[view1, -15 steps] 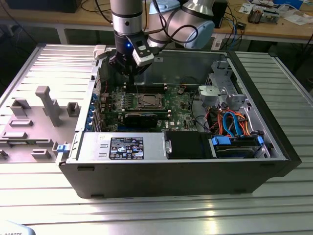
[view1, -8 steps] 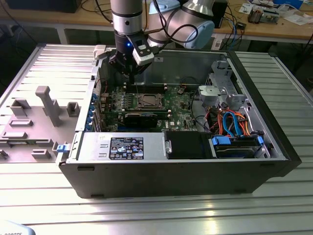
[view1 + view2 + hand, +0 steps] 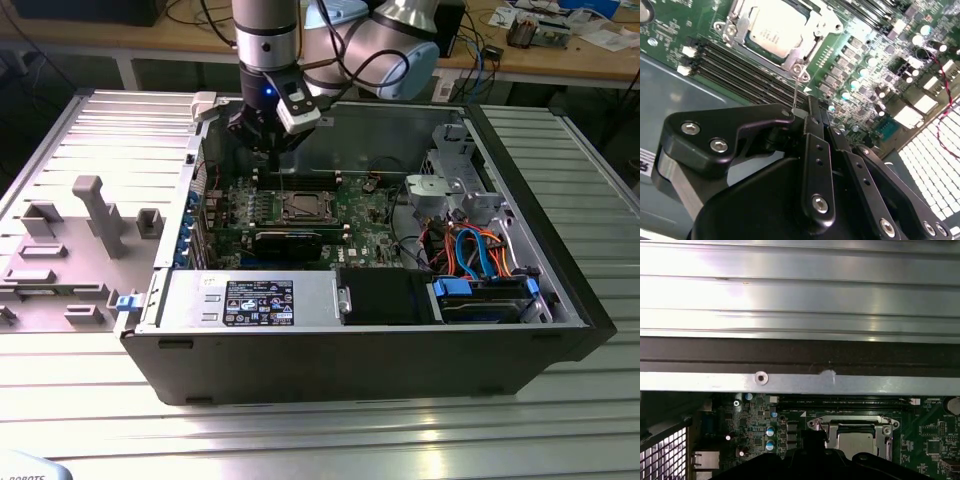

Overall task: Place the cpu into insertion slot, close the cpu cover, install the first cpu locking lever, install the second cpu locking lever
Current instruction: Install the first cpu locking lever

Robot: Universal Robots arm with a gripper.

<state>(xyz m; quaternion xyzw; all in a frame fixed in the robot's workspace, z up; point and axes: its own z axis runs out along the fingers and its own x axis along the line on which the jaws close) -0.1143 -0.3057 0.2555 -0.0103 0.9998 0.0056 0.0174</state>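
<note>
Clamped on the thin wire locking lever (image 3: 796,92), my gripper (image 3: 801,114) hovers just above one corner of the insertion slot (image 3: 303,208). Within that slot lies the cpu (image 3: 775,25), its silver top showing through the cpu cover (image 3: 826,24), which lies flat over the slot.

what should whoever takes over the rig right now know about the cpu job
Gripper: shut, as far as the second wrist view shows, on the free end of a thin locking lever that stands up from a corner of the socket.
Things: the cpu lies in the insertion slot; the cpu cover is folded down flat around it.
Done: cpu placed, cover closed.
Left: this lever is not latched down; whether the other lever is latched cannot be told.
</note>
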